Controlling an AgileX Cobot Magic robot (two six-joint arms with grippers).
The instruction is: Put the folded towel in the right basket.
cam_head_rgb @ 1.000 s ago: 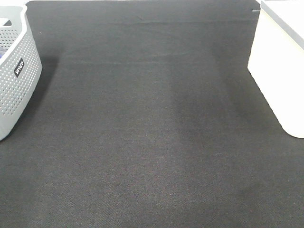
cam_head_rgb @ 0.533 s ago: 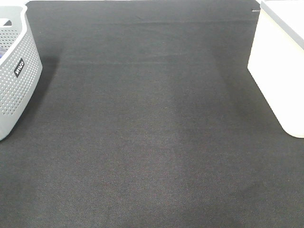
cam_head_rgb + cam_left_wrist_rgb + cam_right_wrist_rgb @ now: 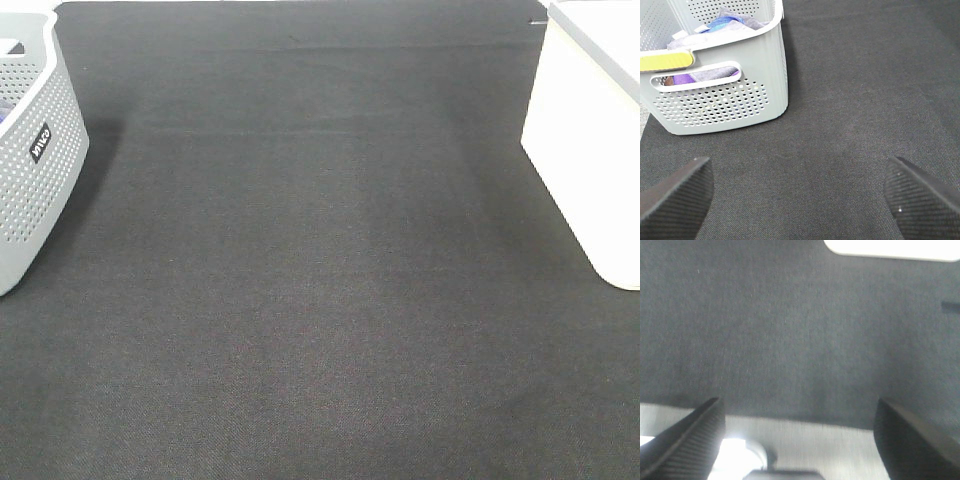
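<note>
The reddish-brown folded towel shows in no view. The right basket (image 3: pixel 590 140), a large white bin with plain walls, stands at the right edge of the high view; a strip of it also shows in the right wrist view (image 3: pixel 890 249). My left gripper (image 3: pixel 797 197) is open and empty over the dark mat, close to the grey perforated basket. My right gripper (image 3: pixel 797 437) is open and empty above the mat's edge. Neither arm shows in the high view.
A grey hole-patterned basket (image 3: pixel 35 150) with a black label stands at the left, holding purple and blue cloths (image 3: pixel 727 22). A black mat (image 3: pixel 320 280) covers the table. A pale surface (image 3: pixel 805 445) lies beyond the mat's edge in the right wrist view.
</note>
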